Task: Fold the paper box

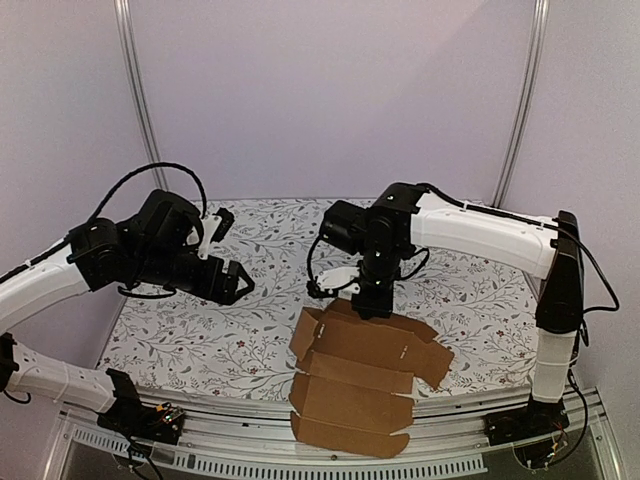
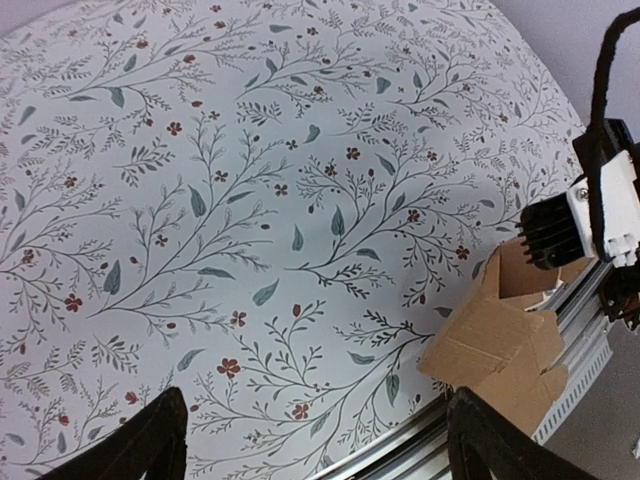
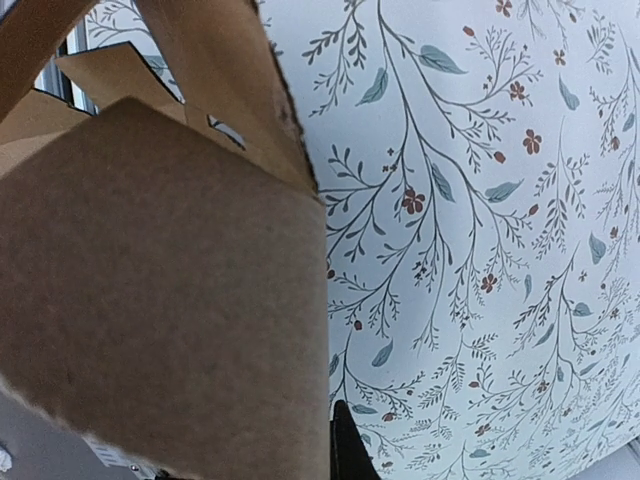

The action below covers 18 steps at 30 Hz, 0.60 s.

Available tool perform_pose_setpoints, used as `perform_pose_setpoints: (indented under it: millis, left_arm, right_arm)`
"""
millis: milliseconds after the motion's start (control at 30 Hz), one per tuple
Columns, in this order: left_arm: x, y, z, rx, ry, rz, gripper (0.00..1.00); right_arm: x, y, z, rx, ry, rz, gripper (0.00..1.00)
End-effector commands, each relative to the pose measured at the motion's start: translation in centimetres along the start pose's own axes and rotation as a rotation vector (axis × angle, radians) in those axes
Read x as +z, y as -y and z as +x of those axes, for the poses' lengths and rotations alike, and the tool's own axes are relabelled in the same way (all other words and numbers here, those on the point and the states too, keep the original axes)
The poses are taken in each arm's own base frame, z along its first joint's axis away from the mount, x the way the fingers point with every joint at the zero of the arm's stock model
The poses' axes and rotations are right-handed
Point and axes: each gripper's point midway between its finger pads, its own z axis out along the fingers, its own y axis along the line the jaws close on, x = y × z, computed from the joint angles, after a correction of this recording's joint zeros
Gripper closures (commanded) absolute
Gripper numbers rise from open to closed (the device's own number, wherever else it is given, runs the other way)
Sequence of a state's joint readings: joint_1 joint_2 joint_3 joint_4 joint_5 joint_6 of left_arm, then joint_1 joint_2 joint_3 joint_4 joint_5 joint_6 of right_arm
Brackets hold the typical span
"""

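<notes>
Right fingers (image 3: 343, 447) pinching the far edge of the paper box (image 1: 360, 372), box overhanging the bench's (image 1: 190, 335) near edge, left fingers (image 2: 150, 440) hovering spread wide, well apart.

left jaws gape over the floral table (image 2: 250, 200), paper box (image 2: 495, 345) at its edge.

left pincer (image 1: 243, 282) wide, right pincer (image 1: 372, 308) low

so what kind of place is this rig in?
Probably a lab test cell: plain enclosure walls with metal uprights, an aluminium rail at the near edge, a floral cloth under the paper box.
</notes>
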<state>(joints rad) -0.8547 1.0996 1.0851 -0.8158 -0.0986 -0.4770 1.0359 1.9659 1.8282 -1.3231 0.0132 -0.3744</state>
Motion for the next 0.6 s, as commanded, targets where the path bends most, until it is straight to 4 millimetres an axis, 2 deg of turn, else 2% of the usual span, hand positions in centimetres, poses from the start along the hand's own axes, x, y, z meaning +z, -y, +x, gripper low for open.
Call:
perform_pose_setpoints:
  millis: [0,133,400,567]
  left_arm:
    - [0.5,1.0,0.0,-0.027,0.031,0.076,0.12]
    - [1.7,1.5,0.4,-0.005,0.024,0.107,0.12]
    - [4.6,4.6,1.3,0.019,-0.019,0.265,0.12]
    - [5.2,5.6,2.4,0.032,-0.044,0.323,0.13]
  right_arm:
    - [-0.3,-0.5,-2.1,-0.096,0.057,-0.042,1.0]
    - [-0.5,-0.9,-2.7,-0.11,0.082,-0.069,1.0]
    - [-0.6,-1.3,-3.1,-0.11,0.06,-0.111,1.0]
    - [-0.3,-1.2,-2.9,-0.093,0.04,-0.113,1.0]
